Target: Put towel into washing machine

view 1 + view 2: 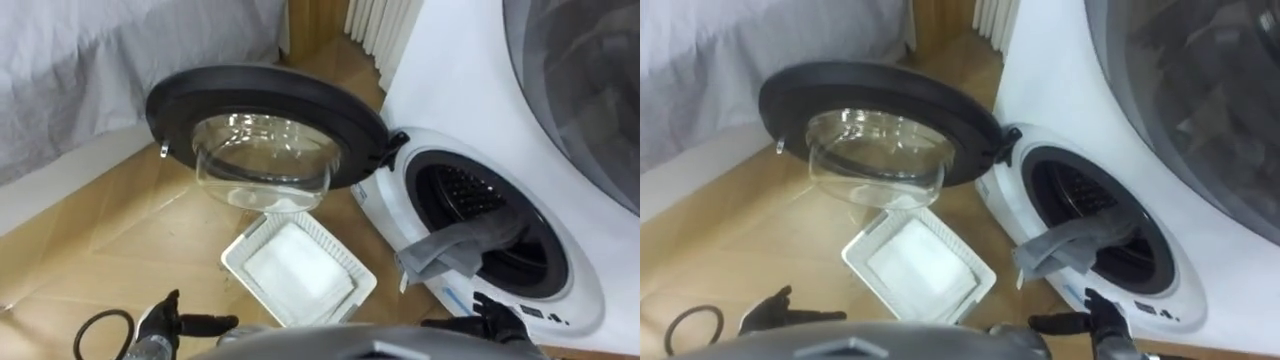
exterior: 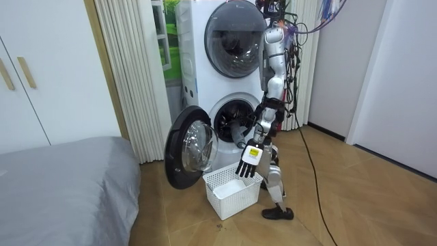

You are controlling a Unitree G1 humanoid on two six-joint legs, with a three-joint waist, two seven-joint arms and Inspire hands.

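Observation:
A grey towel (image 1: 452,247) (image 1: 1068,245) lies across the lower rim of the washing machine's drum opening (image 1: 490,225). One end is inside and the other hangs down the front. Neither hand touches it. My right hand (image 1: 497,322) (image 1: 1102,316) hovers low in front of the machine, just below the towel, with its fingers straight. My left hand (image 1: 163,321) (image 1: 772,310) is open too, out to the left above the floor. In the room view I stand upright facing the washer, with the left hand (image 2: 249,160) hanging open over the basket.
The round door (image 1: 265,130) (image 2: 191,147) is swung wide open to the left. A white plastic basket (image 1: 240,262) (image 2: 232,191) sits on the wooden floor below it. A dryer (image 2: 235,37) is stacked above the washer. A grey bed (image 2: 61,184) stands to the left.

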